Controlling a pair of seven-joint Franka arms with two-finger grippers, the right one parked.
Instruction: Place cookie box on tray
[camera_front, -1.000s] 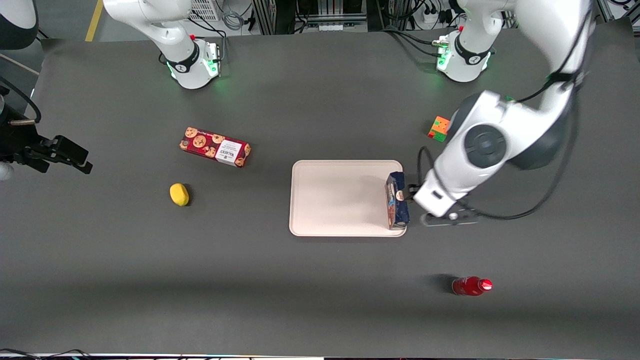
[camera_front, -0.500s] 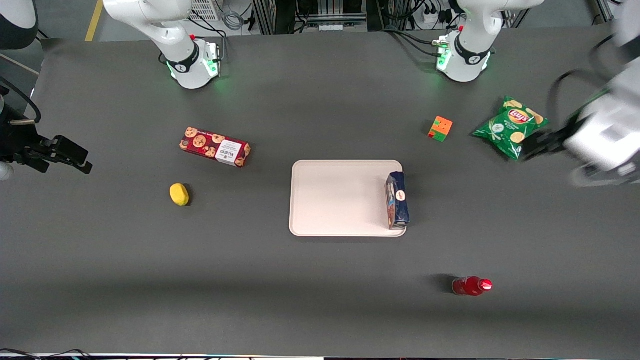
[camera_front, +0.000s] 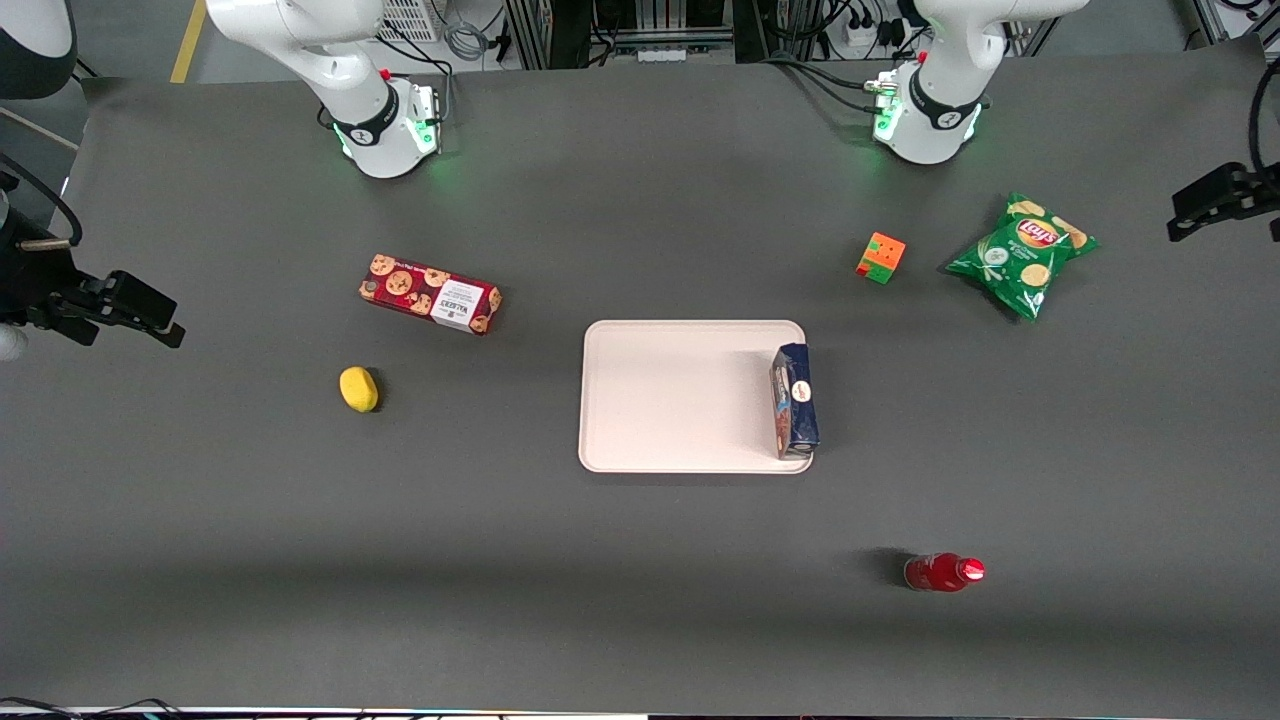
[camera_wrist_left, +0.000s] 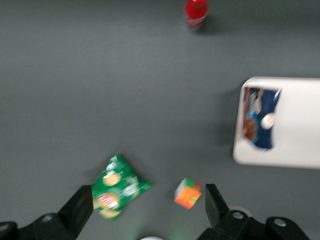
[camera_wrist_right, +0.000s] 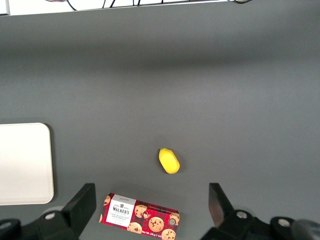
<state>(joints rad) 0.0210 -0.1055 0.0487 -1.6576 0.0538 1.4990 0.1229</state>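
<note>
- Now the hand (camera_front: 1215, 205) sits at the working arm's end of the desk (camera_front: 640, 560), well apart from the tray (camera_front: 680, 395); a second ago it was right beside the box (camera_front: 795, 400), at the tray's edge.
- Half a second ago the arm was partway out, over the chips (camera_front: 1020, 253); those and the cube (camera_front: 881, 257) are now in plain view.
- Its fingers (camera_wrist_left: 80, 212) are spread wide with nothing between them: released.
- The box lies on the tray, along the short edge nearest the working arm, tilted a little on its narrow side, in the same place as in both earlier views.
- Judging from this, the placing is done and the arm is pulling back; nothing more seems needed.
- One doubt: the box sits close to the rim, and I cannot tell whether it leans on it.
- From the wrist view the box (camera_wrist_left: 260, 124) is far from the hand (camera_wrist_left: 145, 215), with cube (camera_wrist_left: 187, 193) and chips (camera_wrist_left: 117, 187) much nearer.
- The bottle (camera_front: 942, 572) stands apart, nearer the front camera than the tray.
</note>
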